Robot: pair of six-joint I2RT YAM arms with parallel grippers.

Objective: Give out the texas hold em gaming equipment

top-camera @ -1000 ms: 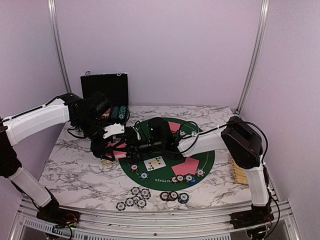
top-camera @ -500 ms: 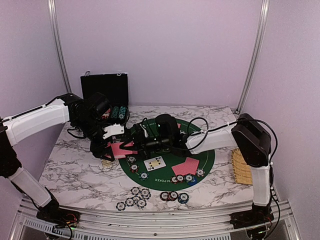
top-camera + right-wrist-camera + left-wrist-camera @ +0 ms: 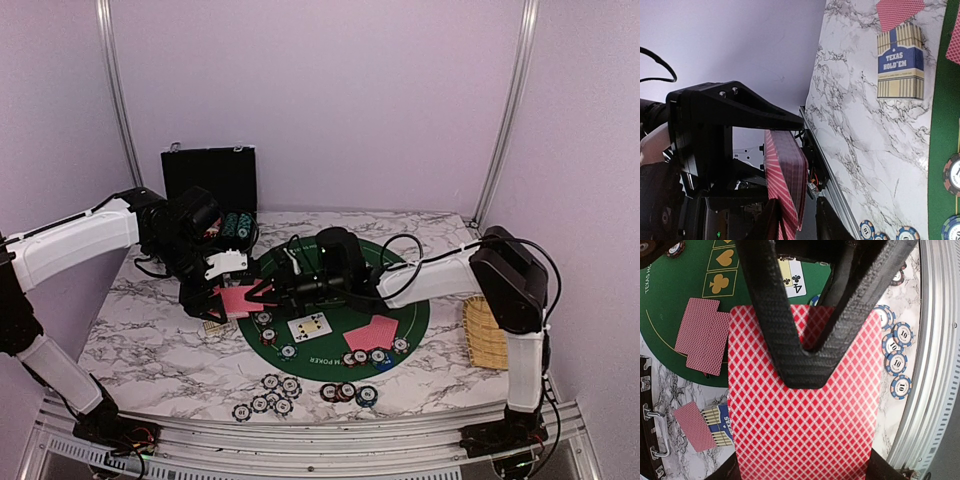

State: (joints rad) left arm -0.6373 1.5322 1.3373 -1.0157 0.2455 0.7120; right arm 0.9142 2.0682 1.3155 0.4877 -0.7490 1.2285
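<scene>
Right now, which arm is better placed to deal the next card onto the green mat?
Right. The left gripper is shut on the red-backed deck, while the right gripper has its jaws apart around the deck's edge, probably ready to draw a card.

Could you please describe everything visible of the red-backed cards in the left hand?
The red-backed cards seem a thick stack, backs printed in a red-and-white diamond lattice, paper-like, corners rounded. The left hand clamps them between its black fingers, held above the table by the left edge of the green mat. The right hand straddles one edge, fingers apart.
</scene>
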